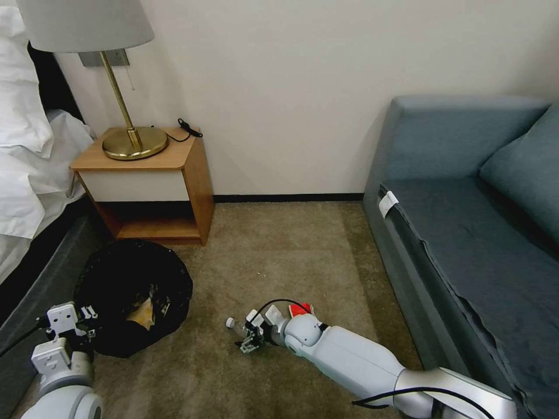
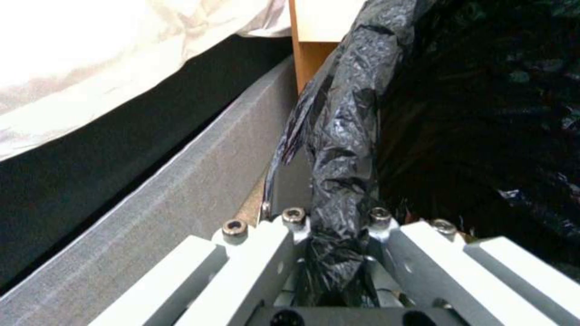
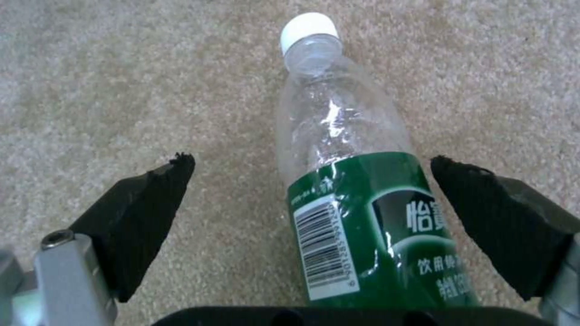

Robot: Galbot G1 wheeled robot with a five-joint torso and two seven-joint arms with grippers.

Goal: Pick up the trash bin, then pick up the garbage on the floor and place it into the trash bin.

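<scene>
Right gripper (image 3: 311, 199) low over carpet, jaws open around plastic bottle (image 3: 350, 181), left gripper (image 2: 338, 253) jaws clamped on trash bin (image 1: 134, 294) rim

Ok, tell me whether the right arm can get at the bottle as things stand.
Probably yes. The right tool is open and down at the carpet, its pads on either side of the bottle, which lies flat between them with nothing in the way. Neither pad seems to touch it yet.

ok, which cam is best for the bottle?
Right wrist view: the bottle lies on the carpet between the open right tool, label and cap plain. In the head view, the arm hides all but its cap end.
</scene>
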